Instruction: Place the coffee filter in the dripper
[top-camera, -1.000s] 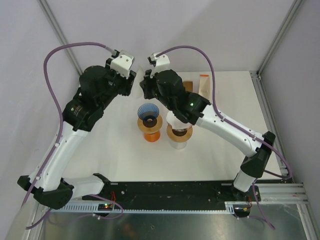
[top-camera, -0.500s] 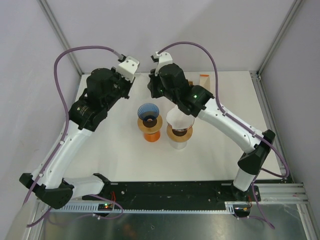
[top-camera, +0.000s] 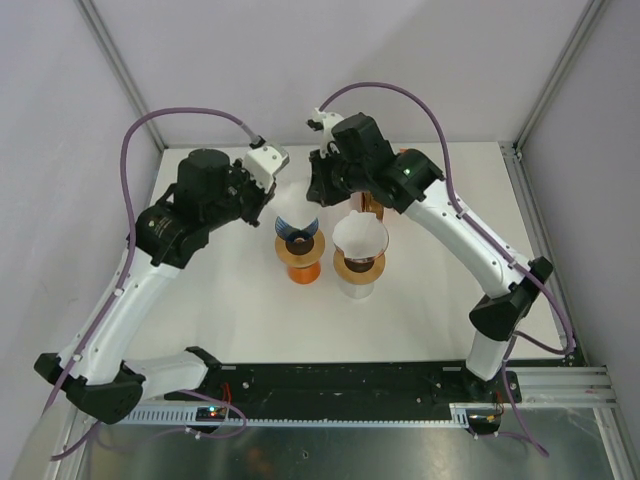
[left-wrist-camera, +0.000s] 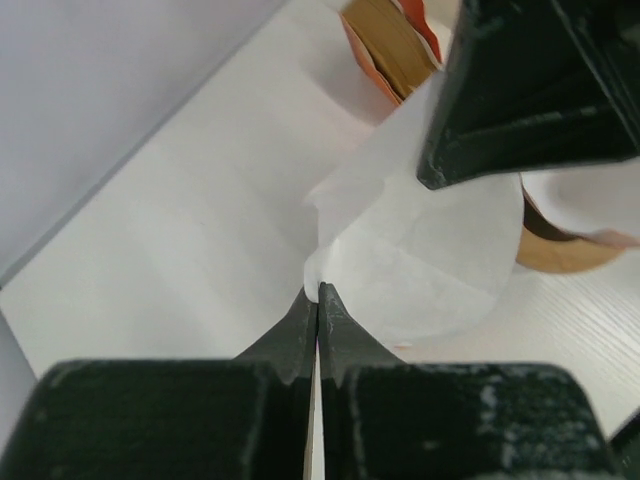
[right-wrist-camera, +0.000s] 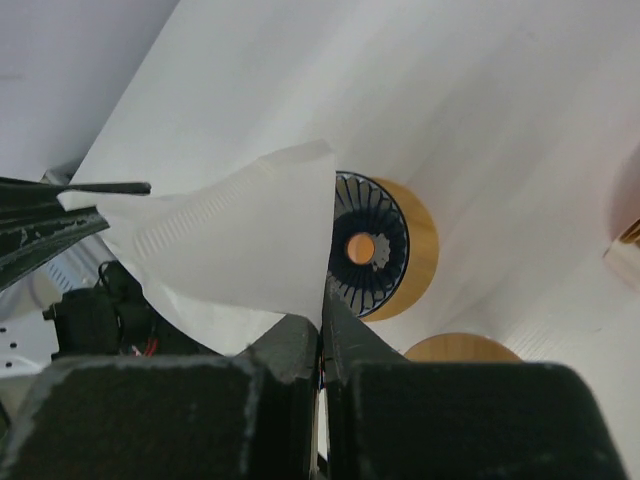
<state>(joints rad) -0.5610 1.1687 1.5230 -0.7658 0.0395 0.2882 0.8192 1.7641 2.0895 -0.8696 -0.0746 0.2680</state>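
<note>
The white worktop (top-camera: 230, 290) carried the blue dripper (top-camera: 298, 234) on its wooden stand (top-camera: 300, 262). The coffee filter (right-wrist-camera: 235, 240) hung in the air near it, pinched at opposite edges by the left gripper (left-wrist-camera: 317, 292) and the right gripper (right-wrist-camera: 322, 300).

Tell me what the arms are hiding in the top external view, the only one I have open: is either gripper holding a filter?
Observer: Yes. The left wrist view shows the left gripper pinched shut on the edge of a white paper filter.
Operator: And the other arm?
Observer: In the right wrist view, the right gripper is shut on another edge of the same sheet, so it hangs between the two.
</note>
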